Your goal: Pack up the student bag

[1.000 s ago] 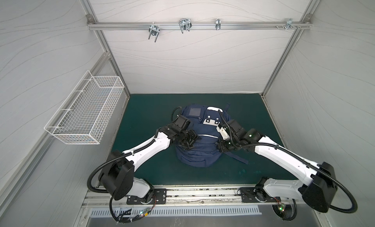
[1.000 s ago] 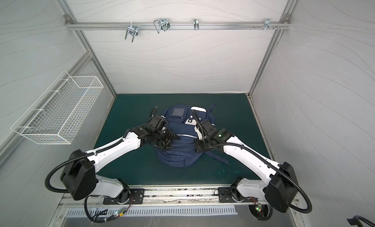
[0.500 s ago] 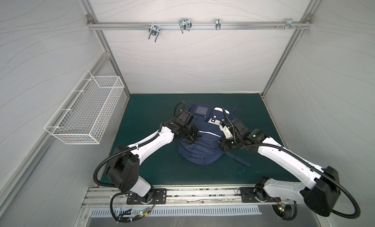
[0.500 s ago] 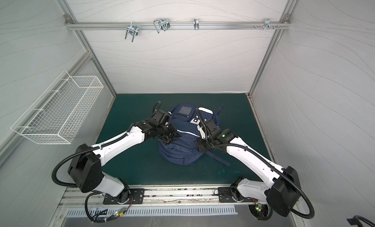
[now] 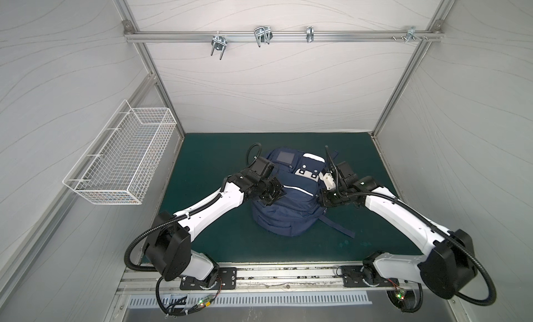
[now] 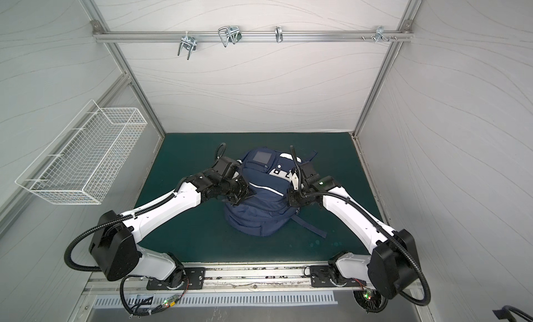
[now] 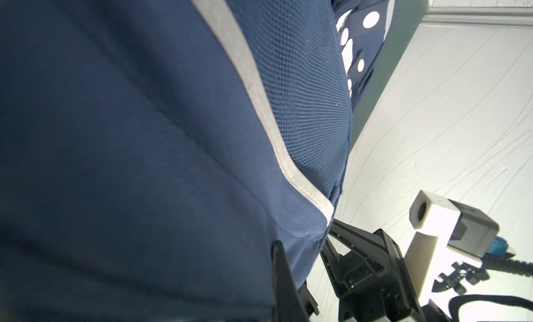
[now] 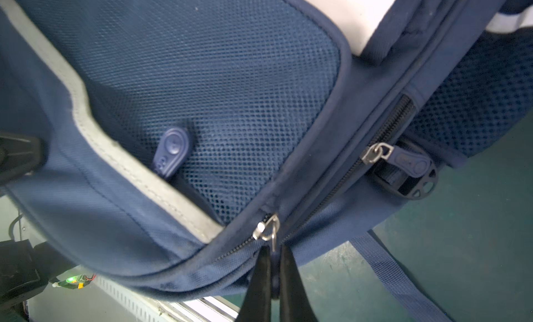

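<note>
Top views look down over everything; both wrist views sit close against the student bag.

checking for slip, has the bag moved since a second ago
Yes, slightly: the bag has swung its top toward the right wall over the mat; its near end barely shifted.

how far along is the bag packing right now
Not done yet; the student bag lies on the green mat, with no loose items showing around it. In hand: the left gripper is shut on the bag's fabric, and the right gripper pinches a zipper pull. Left: running that zipper. Whether it will open or close the bag cannot be told.
</note>
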`<state>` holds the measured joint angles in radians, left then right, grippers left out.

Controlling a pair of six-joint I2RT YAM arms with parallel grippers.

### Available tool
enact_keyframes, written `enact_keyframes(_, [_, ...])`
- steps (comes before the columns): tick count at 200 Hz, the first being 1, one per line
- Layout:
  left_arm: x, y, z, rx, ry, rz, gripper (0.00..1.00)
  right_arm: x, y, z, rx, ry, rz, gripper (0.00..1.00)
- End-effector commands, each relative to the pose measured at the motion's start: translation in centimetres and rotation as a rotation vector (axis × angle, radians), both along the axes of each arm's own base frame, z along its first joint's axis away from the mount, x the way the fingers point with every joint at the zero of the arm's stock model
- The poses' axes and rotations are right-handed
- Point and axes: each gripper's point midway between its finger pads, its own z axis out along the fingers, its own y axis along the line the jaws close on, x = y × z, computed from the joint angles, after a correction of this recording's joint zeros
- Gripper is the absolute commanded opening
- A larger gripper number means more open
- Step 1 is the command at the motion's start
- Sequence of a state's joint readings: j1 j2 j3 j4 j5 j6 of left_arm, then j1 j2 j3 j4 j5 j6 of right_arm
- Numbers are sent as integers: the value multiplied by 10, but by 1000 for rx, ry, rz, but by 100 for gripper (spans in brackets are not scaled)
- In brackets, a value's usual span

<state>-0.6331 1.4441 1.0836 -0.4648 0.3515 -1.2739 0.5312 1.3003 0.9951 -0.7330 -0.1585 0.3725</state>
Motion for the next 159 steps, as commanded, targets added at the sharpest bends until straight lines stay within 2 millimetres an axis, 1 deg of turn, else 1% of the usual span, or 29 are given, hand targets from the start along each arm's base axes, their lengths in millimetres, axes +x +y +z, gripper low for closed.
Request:
enact_keyframes(1, [-5,10,2,6,-1,13,0,40,-30,-6,-149,-60,-108,0])
enact_keyframes(22, [-3,3,-5,-8,16,5,0,60,-27,-8,-159,-50,-109,0])
enact_keyframes(36, [-3,-1,-9,-9,20,-1,0,66,-22,-8,-160,-41,-89,0])
enact_keyframes(59, [-2,-3,-15,-8,32,-4,0,66,-21,-11,-162,-33,-88,0])
enact_keyframes(88, [-3,-4,-19,-9,37,-9,0,63,-27,-20,-200,-8,-93,0])
enact_keyframes(91, [-3,-6,-18,-14,37,-15,0,63,-27,-20,-201,-7,-92,2])
enact_keyframes(92, [-3,-6,-19,-13,37,-15,0,63,-28,-20,-203,-6,-93,6])
enact_keyframes(95, [-3,-7,-19,-15,39,-20,0,62,-29,-20,-206,-6,-94,12])
enact_keyframes(97, [-3,-7,-18,-17,38,-24,0,62,-29,-20,-206,-6,-94,14])
enact_keyframes(103, [-2,-9,-18,-19,39,-31,0,60,-29,-18,-203,-9,-93,27])
enact_keyframes(110, [-1,-11,-16,-19,32,-45,13,59,-28,-13,-191,-20,-97,40])
enact_keyframes(114, [1,-12,-14,-17,21,-53,23,58,-28,-8,-182,-30,-100,46])
enact_keyframes(119, [3,-12,-10,-8,5,-64,33,57,-28,-1,-173,-46,-106,58])
enact_keyframes(125, [5,-10,-5,15,-14,-74,42,55,-28,8,-160,-68,-111,64])
enact_keyframes(135, [10,-7,8,50,-75,-101,59,52,-29,25,-141,-113,-120,69])
enact_keyframes(138, [11,-4,12,63,-92,-106,68,52,-30,31,-135,-130,-124,69])
enact_keyframes(142, [12,-3,18,75,-118,-114,88,51,-31,38,-130,-151,-134,70])
enact_keyframes(144, [12,-2,21,81,-127,-114,95,51,-33,41,-127,-160,-141,71])
enact_keyframes(145, [13,-1,23,84,-135,-115,97,51,-33,43,-125,-166,-144,71])
enact_keyframes(148, [15,1,27,95,-157,-118,99,51,-34,48,-116,-178,-152,72])
enact_keyframes(159, [23,10,48,128,-244,-121,99,50,-39,70,-89,-237,-180,77])
